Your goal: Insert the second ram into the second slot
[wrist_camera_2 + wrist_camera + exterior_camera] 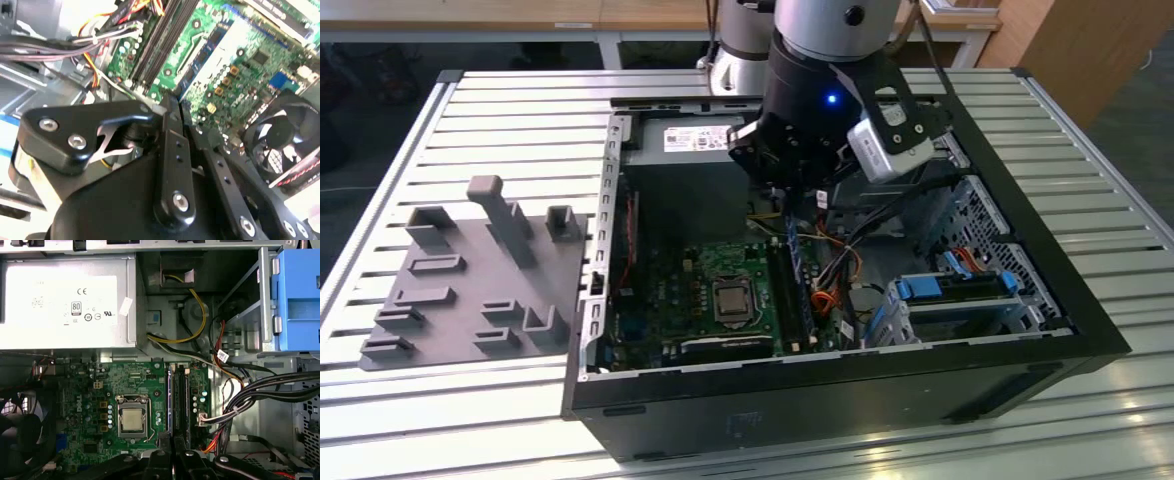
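Low over the memory slots (pixel 183 400) with the gripper (pixel 173 460), grip unreadable; dark blue ram (pixel 170 400) upright in one, seating unconfirmed.

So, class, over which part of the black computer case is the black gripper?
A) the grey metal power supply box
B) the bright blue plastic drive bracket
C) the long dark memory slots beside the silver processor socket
C: in the first wrist view the gripper lines up with the memory slots.
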`<state>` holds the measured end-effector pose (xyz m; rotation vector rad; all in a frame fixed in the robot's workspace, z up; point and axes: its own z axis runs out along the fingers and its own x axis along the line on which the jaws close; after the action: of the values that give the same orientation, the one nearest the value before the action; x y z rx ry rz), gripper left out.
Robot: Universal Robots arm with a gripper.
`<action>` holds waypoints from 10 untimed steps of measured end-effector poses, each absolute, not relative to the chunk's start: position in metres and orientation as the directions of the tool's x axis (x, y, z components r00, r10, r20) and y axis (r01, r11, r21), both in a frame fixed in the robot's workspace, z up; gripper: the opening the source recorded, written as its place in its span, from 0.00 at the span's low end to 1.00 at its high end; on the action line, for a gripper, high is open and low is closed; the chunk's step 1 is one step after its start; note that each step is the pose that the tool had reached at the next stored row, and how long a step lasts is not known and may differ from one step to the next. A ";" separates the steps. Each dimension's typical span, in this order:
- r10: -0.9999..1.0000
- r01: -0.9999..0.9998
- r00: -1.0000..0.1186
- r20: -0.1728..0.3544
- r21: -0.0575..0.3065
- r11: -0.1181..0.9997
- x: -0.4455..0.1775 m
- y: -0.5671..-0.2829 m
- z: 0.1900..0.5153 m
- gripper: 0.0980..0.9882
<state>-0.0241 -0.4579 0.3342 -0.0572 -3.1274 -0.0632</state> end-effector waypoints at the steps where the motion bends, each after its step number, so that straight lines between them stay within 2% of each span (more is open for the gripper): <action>1: 0.036 0.037 -0.999 0.014 0.040 0.999 -0.024 -0.458 0.334 0.04; 10: 0.036 0.037 -0.999 0.014 0.040 0.999 -0.024 -0.458 0.326 0.04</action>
<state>-0.0241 -0.4579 0.3257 -0.0572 -3.1274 -0.0631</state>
